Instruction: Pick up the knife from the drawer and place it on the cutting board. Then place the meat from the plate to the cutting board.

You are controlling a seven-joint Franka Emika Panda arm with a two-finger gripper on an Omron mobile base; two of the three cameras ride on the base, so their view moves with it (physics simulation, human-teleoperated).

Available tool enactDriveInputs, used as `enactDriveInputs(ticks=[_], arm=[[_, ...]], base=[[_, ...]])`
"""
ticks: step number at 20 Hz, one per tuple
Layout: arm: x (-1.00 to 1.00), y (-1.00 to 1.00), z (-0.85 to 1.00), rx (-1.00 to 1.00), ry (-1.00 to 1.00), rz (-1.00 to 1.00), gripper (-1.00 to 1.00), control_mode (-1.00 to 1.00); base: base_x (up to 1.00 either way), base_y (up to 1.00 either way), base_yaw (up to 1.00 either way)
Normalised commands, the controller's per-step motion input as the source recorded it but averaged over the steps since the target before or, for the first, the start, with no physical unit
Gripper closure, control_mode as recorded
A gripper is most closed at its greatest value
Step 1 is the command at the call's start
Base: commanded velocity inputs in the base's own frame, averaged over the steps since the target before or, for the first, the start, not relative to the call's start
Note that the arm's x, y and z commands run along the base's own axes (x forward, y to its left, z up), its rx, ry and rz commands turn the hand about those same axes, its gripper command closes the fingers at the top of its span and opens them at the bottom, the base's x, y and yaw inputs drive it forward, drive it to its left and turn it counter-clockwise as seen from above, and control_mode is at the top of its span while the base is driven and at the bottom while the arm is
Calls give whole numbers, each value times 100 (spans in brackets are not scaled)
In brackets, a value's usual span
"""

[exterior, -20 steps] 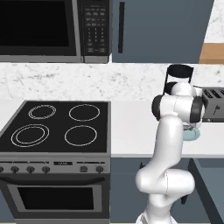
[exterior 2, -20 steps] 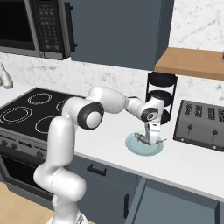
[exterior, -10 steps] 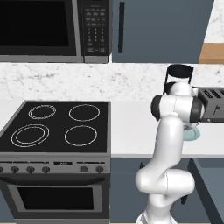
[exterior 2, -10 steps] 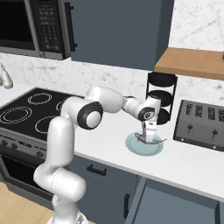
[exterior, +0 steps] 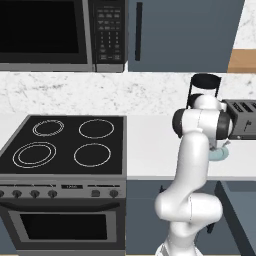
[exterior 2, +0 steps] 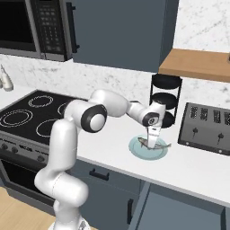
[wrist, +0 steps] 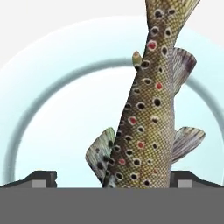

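In the left base view the arm hides most of the plate (exterior: 223,155), whose pale rim peeks out on the counter (exterior: 150,145) beside the toaster (exterior: 244,119). In the right base view the claw (exterior 2: 152,143) points down over the meat (exterior 2: 155,144) lying on the plate (exterior 2: 137,150). In the hand view the claw's tips stand wide apart either side of the spotted meat (wrist: 148,113), gripping nothing.

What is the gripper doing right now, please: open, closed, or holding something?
Gripper: open, one fingertip on each side of the fish on the plate, not yet gripping it.
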Motion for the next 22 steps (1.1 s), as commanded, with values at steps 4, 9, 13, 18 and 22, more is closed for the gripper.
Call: enactDriveInputs(ticks=[4,9,13,18,22], arm=[[-7,1,-21,-2,0,-5,100,-100],[-3,6,-1,0,-5,-2,100,-100],[-61,47,70,0,-22,0,100,-100],[-83,78,75,0,-25,0,100,-100],[-74,84,69,0,-22,0,100,-100]], base=[[0,0,0],[0,0,0],[0,0,0],[0,0,0],[0,0,0]])
